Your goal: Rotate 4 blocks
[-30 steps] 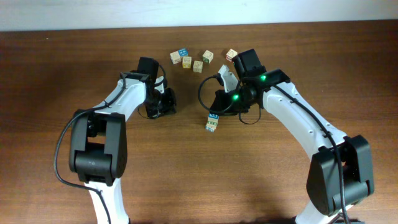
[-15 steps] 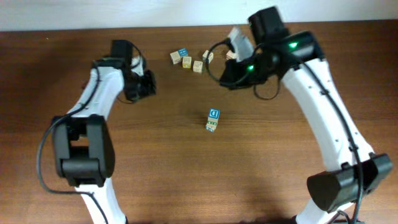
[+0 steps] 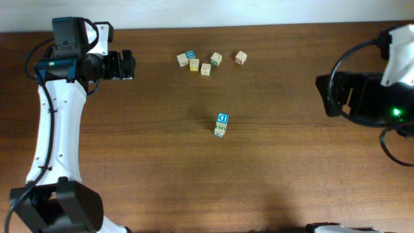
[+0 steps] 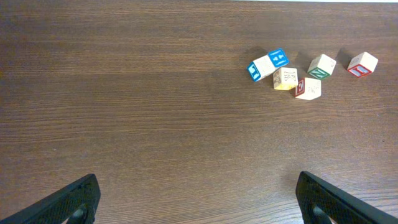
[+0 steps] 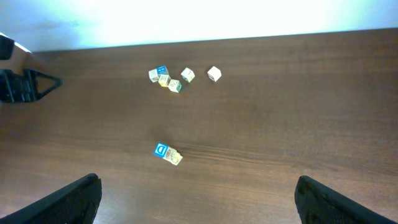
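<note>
The blocks (image 3: 222, 125) stand packed together mid-table: a blue-and-white "D" face (image 5: 161, 149) on top, and cream faces with green and yellow prints (image 5: 174, 157) against it. How many cubes there are I cannot tell. My left gripper (image 3: 131, 65) is far off at the back left, open and holding nothing. In its own view its fingers spread wide around the left gripper (image 4: 202, 211). My right gripper (image 3: 321, 96) hangs at the far right, also open and holding nothing. The right wrist view shows bare wood at the right gripper (image 5: 199, 208).
A loose cluster of like cubes (image 3: 206, 68) lies along the back of the wooden table (image 3: 155, 162). It has a blue one (image 4: 267, 64) at its left, and one cube with a red print (image 4: 362, 63) lies slightly apart at the right. The table's back edge (image 3: 207, 27) is close behind them.
Both arms have swung out from the middle of the table to the far sides. Their jaws now stand wide open. The central blocks have stayed in place.
</note>
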`<action>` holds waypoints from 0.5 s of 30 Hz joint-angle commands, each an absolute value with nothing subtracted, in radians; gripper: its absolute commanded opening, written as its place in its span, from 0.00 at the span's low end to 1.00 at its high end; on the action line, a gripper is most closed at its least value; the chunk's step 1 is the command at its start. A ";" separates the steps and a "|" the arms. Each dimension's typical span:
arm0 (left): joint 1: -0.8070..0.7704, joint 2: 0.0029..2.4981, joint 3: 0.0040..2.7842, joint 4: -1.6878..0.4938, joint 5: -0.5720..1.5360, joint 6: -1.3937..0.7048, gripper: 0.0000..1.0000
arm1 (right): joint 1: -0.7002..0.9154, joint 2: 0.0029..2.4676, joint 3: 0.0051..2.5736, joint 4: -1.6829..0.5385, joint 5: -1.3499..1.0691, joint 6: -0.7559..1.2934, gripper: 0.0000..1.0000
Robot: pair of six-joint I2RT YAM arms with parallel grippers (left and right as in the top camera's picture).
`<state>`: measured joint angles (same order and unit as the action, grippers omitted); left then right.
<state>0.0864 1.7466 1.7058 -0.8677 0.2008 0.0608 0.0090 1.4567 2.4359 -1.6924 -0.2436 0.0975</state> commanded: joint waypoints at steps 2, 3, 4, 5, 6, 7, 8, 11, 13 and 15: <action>0.088 1.735 1.718 -0.866 0.193 0.077 0.99 | 0.006 1.479 2.438 -1.698 -0.234 0.093 0.99; 0.088 1.735 1.718 -0.866 0.193 0.077 0.99 | 0.006 1.489 2.438 -1.698 -0.217 0.081 0.99; 0.088 1.735 1.718 -0.866 0.193 0.077 0.99 | 0.006 1.501 2.438 -1.696 -0.163 0.081 0.99; 0.088 1.735 1.718 -0.866 0.193 0.077 0.99 | 0.006 1.513 2.438 -1.693 -0.111 0.081 0.99; 0.088 1.735 1.718 -0.866 0.193 0.077 0.99 | 0.006 1.509 2.420 -1.650 -0.073 0.077 0.99; 0.088 1.735 1.718 -0.866 0.193 0.077 0.99 | 0.006 1.487 2.379 -1.565 -0.070 0.055 0.99; 0.088 1.735 1.718 -0.866 0.193 0.077 0.99 | 0.006 1.438 2.278 -1.418 -0.074 -0.002 0.99; 0.088 1.735 1.718 -0.866 0.193 0.077 0.99 | 0.006 1.211 1.810 -1.028 -0.079 -0.048 0.99; 0.088 1.735 1.718 -0.866 0.193 0.077 0.99 | -0.020 1.009 1.447 -0.769 -0.104 -0.048 0.99; 0.088 1.735 1.718 -0.866 0.193 0.077 0.99 | -0.060 0.853 1.192 -0.594 -0.133 -0.048 0.99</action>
<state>0.0864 1.7466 1.7061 -0.8680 0.1959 0.0608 -0.0189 0.9985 1.4120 -0.7334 -0.1020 -0.0387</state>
